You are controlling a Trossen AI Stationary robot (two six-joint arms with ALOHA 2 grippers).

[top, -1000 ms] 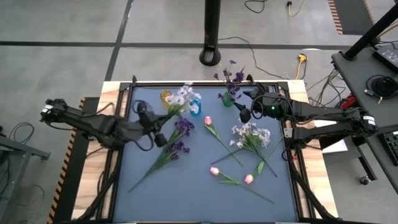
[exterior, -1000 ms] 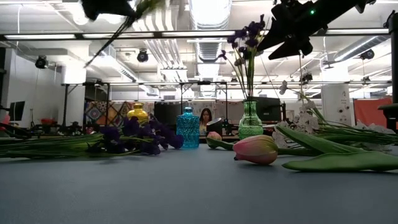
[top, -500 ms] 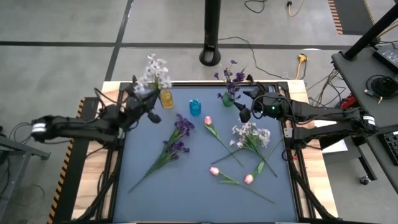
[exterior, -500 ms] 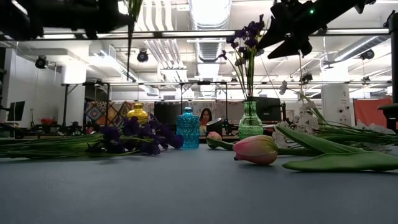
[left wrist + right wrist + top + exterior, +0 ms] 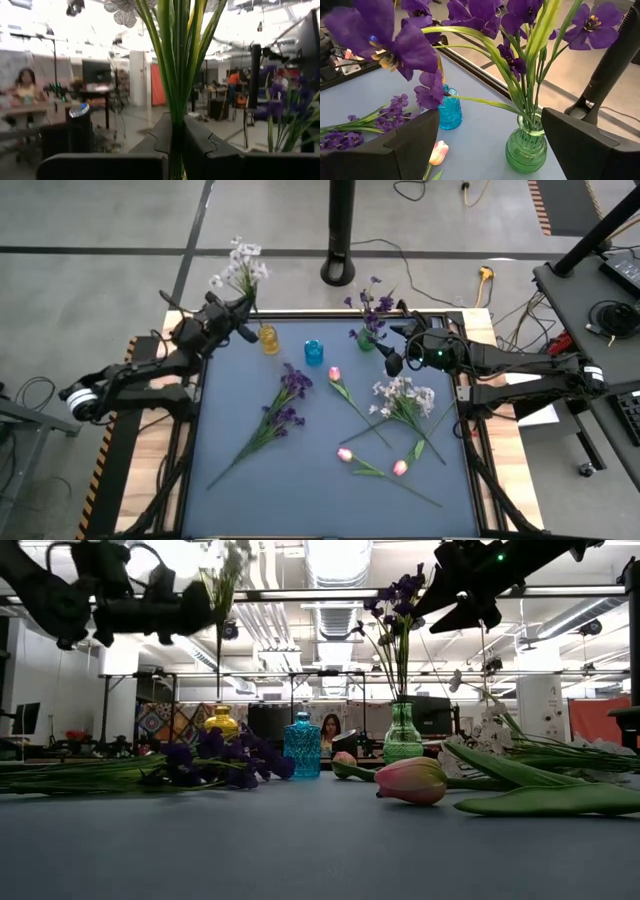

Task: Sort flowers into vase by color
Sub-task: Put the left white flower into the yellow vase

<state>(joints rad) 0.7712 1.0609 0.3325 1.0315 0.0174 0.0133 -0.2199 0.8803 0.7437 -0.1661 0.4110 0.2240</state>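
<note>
My left gripper (image 5: 241, 331) is shut on a white-lavender sprig (image 5: 238, 266) at the table's far left, beside the yellow vase (image 5: 268, 338). In the low view the sprig's stem (image 5: 218, 645) ends above that vase (image 5: 221, 722). My right gripper (image 5: 490, 120) stands open, a finger on either side of the green vase (image 5: 526, 145), touching nothing. That vase holds purple blooms (image 5: 372, 305). A purple stem (image 5: 275, 415), a white-lavender sprig (image 5: 405, 402) and pink tulips (image 5: 340, 385) (image 5: 370, 465) lie flat on the mat. My left gripper pinches the sprig's bundle of green stems (image 5: 176, 131) between its two fingers, well below the blossoms. The fingers come nearly level from the table's left and lie across the stems. The sprig stands upright and lifted clear, blossoms up, its lower end (image 5: 218, 665) hanging free.
A blue vase (image 5: 314, 352) stands between the yellow and green ones along the far edge. A black pole base (image 5: 340, 272) stands on the floor beyond the table. The mat's near part (image 5: 300, 500) is bare.
My left gripper has swung from over the mat's left middle toward the far left corner and tipped upward, staying shut. The sprig has turned from slanting over the blue vase to upright, its blossoms now beyond the table's far edge and its stem above the yellow vase.
</note>
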